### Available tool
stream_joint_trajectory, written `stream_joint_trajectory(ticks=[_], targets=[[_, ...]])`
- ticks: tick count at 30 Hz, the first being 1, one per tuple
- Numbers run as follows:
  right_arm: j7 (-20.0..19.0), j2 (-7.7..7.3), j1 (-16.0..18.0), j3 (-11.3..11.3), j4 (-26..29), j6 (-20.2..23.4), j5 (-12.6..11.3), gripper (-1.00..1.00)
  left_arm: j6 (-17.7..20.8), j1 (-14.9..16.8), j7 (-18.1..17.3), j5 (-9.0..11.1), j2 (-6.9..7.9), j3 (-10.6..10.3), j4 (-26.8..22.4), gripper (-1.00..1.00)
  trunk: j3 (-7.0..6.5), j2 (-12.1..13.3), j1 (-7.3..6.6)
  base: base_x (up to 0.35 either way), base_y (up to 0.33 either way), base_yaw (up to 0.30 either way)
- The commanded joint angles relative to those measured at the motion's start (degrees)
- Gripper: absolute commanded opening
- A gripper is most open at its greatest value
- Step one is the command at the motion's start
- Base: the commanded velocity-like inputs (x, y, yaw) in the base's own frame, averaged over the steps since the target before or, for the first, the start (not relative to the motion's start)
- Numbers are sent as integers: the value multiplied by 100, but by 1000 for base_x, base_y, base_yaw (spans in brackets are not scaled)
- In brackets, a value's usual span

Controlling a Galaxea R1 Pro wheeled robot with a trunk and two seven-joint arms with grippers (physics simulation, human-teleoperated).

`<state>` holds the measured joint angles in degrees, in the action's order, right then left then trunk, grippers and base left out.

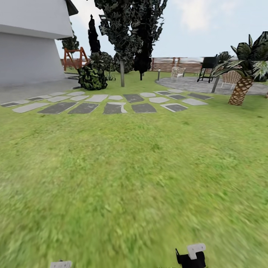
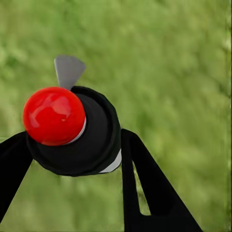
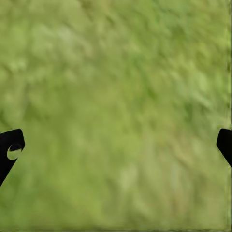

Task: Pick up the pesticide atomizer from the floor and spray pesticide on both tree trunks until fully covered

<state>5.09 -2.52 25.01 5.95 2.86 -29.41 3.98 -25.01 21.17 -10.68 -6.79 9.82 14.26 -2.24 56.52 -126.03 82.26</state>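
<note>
With the small black red-capped pesticide atomizer clamped in the left gripper jaws and the right gripper jaws spread apart over green grass, drive steadily, nozzle level, toward a bare trunk.

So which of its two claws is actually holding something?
The left gripper: its black fingers clamp the pesticide atomizer, a black bottle with a red knob. The right gripper stands open over grass.
</note>
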Motion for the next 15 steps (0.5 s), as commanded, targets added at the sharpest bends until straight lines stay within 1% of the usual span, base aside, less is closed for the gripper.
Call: stream_joint_trajectory(ticks=[1, 15], targets=[[53, 1, 3, 38, -4, -4, 42, 100, -21, 2, -13, -59, 2, 52, 2, -100, 5, -2, 0, 38, -262, -300], [53, 0, 3, 38, -4, -4, 42, 100, -21, 1, -13, -59, 2, 54, 0, -100, 5, -2, 0, 3, -272, -300]])
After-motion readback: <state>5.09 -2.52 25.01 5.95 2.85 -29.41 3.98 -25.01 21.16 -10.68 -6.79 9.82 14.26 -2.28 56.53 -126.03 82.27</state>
